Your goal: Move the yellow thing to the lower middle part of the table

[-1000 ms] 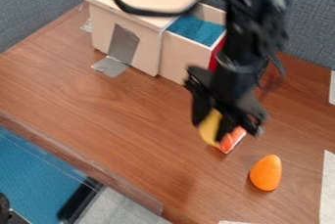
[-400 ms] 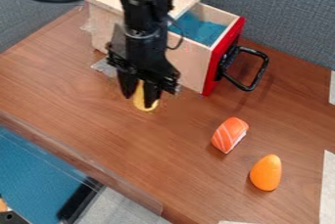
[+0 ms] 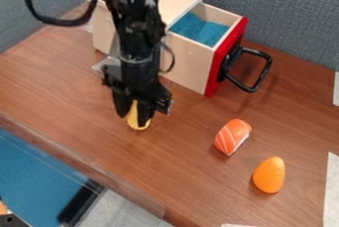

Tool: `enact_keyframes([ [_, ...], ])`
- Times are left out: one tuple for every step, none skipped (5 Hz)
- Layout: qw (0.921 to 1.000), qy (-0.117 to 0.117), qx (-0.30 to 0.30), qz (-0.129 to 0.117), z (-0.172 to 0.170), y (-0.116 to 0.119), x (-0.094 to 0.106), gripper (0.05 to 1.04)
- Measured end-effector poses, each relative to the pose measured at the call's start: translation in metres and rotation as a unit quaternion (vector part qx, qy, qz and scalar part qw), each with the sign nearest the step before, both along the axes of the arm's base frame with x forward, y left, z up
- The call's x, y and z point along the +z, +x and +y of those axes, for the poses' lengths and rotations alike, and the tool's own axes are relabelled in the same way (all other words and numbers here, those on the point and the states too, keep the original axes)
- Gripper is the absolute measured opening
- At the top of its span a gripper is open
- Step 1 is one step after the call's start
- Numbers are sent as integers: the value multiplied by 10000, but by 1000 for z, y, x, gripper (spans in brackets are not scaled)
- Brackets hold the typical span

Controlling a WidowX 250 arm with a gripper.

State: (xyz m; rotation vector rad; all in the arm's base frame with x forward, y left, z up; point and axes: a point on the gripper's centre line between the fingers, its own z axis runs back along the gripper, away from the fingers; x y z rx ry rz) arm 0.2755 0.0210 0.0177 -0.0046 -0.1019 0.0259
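1. Lower and slightly further left than a moment ago, the yellow thing (image 3: 136, 122) sits left of the frame's centre, clasped between the fingers (image 3: 122, 104) of the gripper (image 3: 134, 118).
2. Nearly upright, the arm (image 3: 137, 37) drops from the top edge, gripper downward.
3. Keep the grip steady toward the lower middle of the tabletop (image 3: 189, 171), releasing low, clear of the salmon-coloured piece (image 3: 232, 136) right of centre.

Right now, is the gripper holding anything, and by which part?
Yes, the yellow thing. The gripper has it by the upper part, a finger on either side; the rounded lower end sticks out below.
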Motion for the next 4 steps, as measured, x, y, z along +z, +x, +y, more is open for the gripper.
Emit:
enact_keyframes([
  [10000, 32, -6, 88, 1, -2, -1, 842],
  [9999, 78, 70, -8, 2, -3, 14, 1011],
  [9989, 63, 193, -432, 2, -2, 49, 1006],
  [9981, 67, 208, -569, 1, -3, 71, 1001],
])
